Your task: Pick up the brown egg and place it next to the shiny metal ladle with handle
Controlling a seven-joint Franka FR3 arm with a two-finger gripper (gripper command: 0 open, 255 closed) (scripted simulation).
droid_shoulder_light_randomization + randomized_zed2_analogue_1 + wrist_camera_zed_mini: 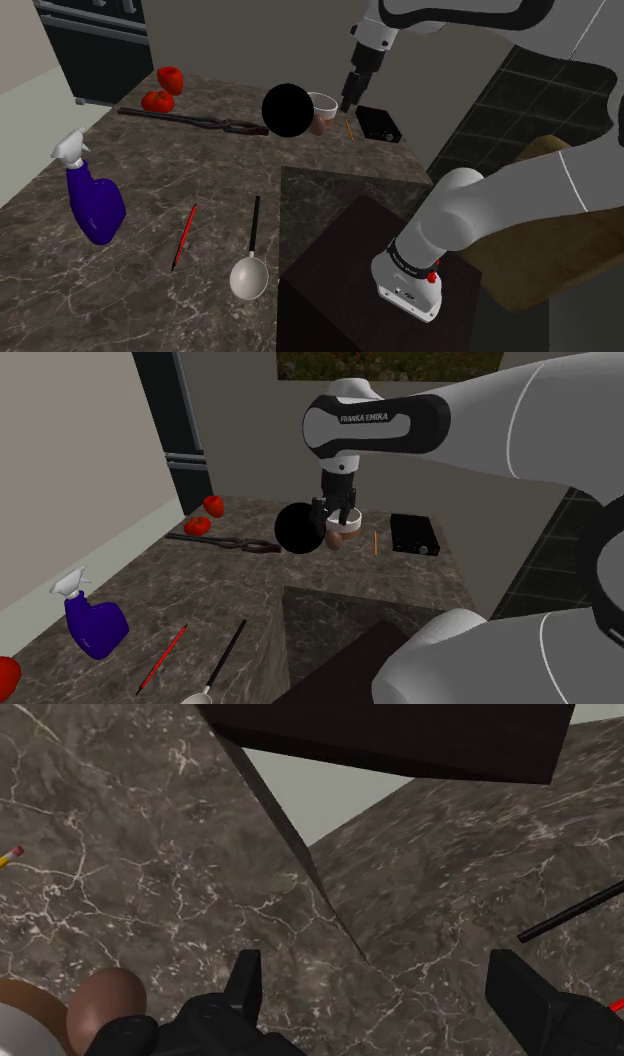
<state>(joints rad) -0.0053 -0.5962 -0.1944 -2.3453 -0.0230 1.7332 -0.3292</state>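
Note:
The brown egg point(320, 123) point(335, 539) point(103, 1004) lies on the dark marble counter, touching a white cup point(323, 102) point(18, 1022). My gripper point(349, 104) point(335, 512) point(380, 989) hangs just above the counter beside the egg, open. The egg sits outside the fingers, past one fingertip point(246, 982), and nothing is between them. The metal ladle point(249, 275) with its thin black handle point(226, 650) point(570, 912) lies near the counter's front edge, far from the egg.
A black ball point(290, 110) point(297, 529) stands by the cup. Nearby are a black box point(378, 123) point(413, 533), a yellow pencil point(347, 127), black tongs point(190, 120), red fruits point(165, 88), a blue spray bottle point(95, 200) and a red pencil point(184, 235).

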